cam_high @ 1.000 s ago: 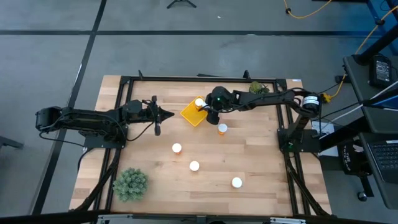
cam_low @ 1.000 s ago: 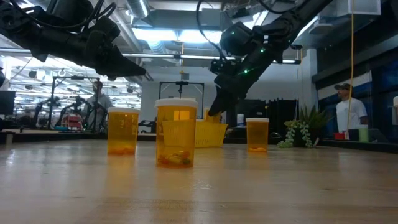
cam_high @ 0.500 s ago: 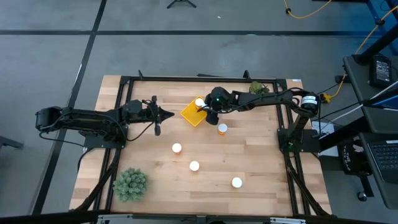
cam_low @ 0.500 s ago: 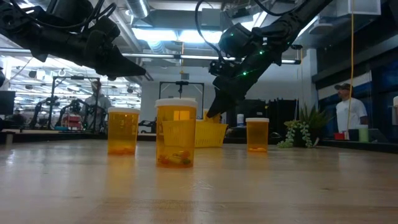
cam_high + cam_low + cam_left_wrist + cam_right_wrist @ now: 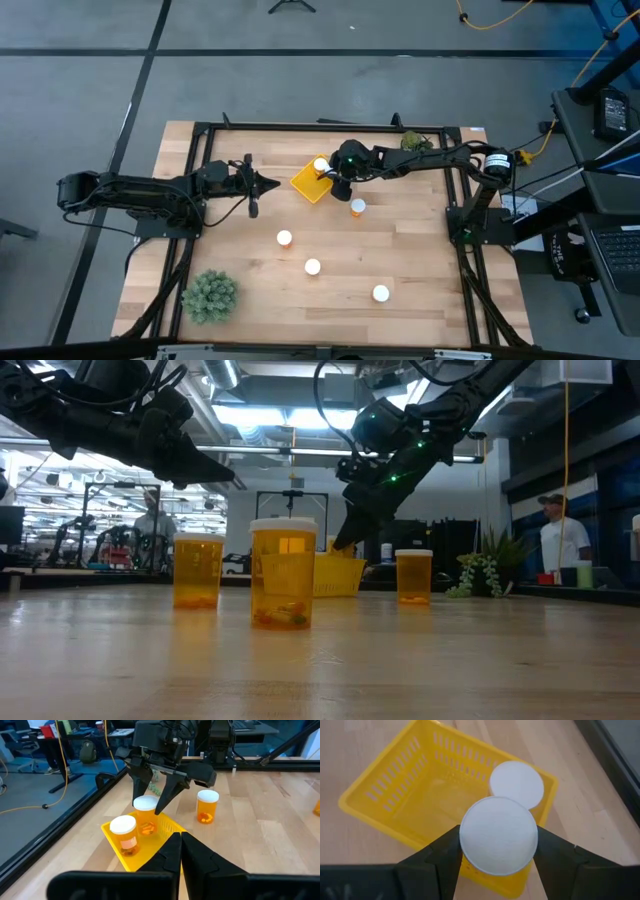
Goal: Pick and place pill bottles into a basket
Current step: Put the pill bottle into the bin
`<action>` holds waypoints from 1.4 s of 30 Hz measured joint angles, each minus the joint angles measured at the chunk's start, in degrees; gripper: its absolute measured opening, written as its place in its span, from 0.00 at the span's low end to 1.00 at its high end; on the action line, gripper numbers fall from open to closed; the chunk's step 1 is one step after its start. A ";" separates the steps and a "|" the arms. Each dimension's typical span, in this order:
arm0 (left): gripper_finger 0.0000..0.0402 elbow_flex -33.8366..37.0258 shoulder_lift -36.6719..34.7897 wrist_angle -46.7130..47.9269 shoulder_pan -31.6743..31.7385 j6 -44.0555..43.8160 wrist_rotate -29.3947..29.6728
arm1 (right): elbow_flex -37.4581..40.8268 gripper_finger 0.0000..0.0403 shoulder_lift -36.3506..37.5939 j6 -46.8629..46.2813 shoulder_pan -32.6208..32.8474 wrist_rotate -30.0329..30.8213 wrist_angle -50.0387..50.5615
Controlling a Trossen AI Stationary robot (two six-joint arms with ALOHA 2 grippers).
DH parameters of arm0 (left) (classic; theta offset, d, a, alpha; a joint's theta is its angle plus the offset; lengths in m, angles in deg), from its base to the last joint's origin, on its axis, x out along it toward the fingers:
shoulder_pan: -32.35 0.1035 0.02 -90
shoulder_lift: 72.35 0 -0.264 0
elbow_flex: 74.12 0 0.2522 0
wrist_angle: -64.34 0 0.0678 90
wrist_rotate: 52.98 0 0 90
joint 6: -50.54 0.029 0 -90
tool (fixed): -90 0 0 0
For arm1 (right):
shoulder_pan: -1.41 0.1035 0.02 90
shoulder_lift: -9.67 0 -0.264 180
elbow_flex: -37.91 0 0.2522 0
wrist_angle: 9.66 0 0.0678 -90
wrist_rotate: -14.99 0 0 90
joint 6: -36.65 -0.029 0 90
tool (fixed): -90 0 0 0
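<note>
- Risk on the far left is small: your left gripper (image 5: 262, 183) waits left of centre in the high view, its fingers together on nothing, pointing at the basket (image 5: 308, 182). Keep it parked, or it could cross into the right arm's working space.
- Bottles (image 5: 284, 238) standing loose run from the lower middle toward the lower right of the high view, four in all, well apart from each other; the one at (image 5: 357, 207) stands just below the right arm, so a low sweep away could tip it.
- Basket sits just above centre in the high view, with one bottle (image 5: 123, 835) already standing in it. It looks light, so a nudge on its wall would slide it.
- Right gripper (image 5: 155, 787), just right of the basket, is clamped on a capped bottle (image 5: 498, 834) held inside the basket's walls, judging by the right wrist view. Open too wide there and you may catch the rim.
- Carried bottle hangs beside the placed one, whose cap (image 5: 516, 783) shows just past it; lowering too near could knock it over.
</note>
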 joint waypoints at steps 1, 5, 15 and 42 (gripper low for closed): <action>0.02 0.00 0.00 -0.02 -0.02 -0.12 0.02 | -0.01 0.53 0.00 -0.05 0.00 0.00 0.02; 0.02 0.00 0.00 -0.02 -0.01 -0.12 0.01 | -0.01 0.53 0.00 0.07 0.00 0.02 0.02; 0.01 0.00 0.00 -0.02 -0.02 -0.12 0.00 | -0.01 0.53 0.00 0.17 0.00 0.01 0.06; 0.01 0.00 -0.01 -0.02 -0.02 -0.12 0.00 | -0.09 0.54 -2.21 0.55 -0.11 0.00 -0.47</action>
